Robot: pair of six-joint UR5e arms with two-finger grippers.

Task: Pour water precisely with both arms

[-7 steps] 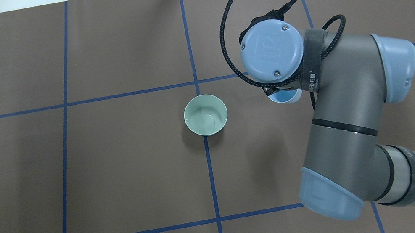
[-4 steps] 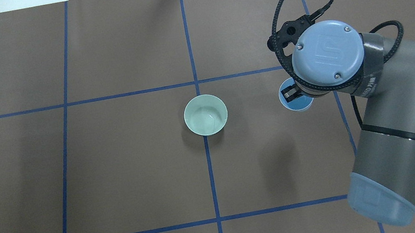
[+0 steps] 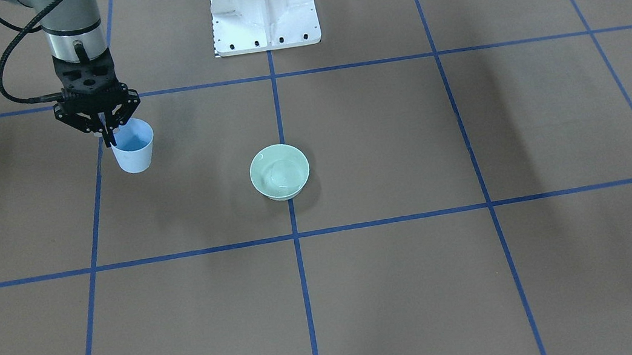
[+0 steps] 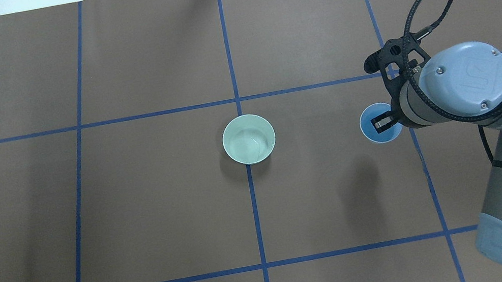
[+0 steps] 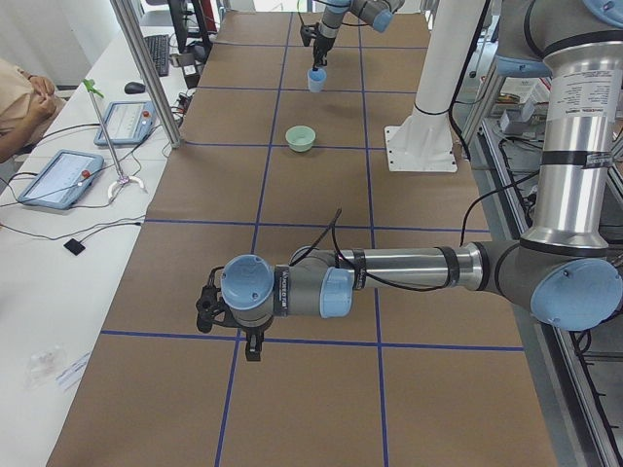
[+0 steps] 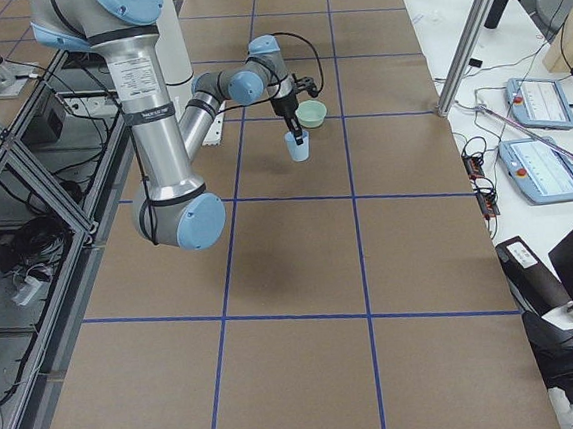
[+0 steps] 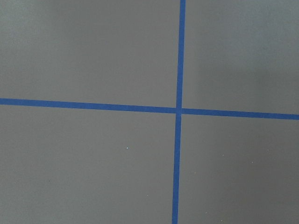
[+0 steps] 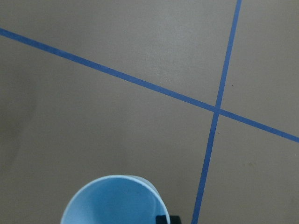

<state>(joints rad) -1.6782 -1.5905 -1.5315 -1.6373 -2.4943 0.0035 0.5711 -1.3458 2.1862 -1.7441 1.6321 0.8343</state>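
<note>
My right gripper is shut on the rim of an upright light-blue cup, with one finger inside it. In the overhead view the cup sits right of centre, partly under my right gripper. The cup is held clear of the table. A pale green bowl stands at the table's middle, well apart from the cup, with faint glints of water inside. The cup fills the bottom of the right wrist view. My left gripper shows only in the exterior left view, low over the table; I cannot tell if it is open.
The white pedestal stands behind the bowl. Blue tape lines grid the brown table. A metal post, tablets and an operator sit along the table's far side.
My right arm has moved to the right, carrying the blue cup away from the green bowl. The bowl has not moved.
</note>
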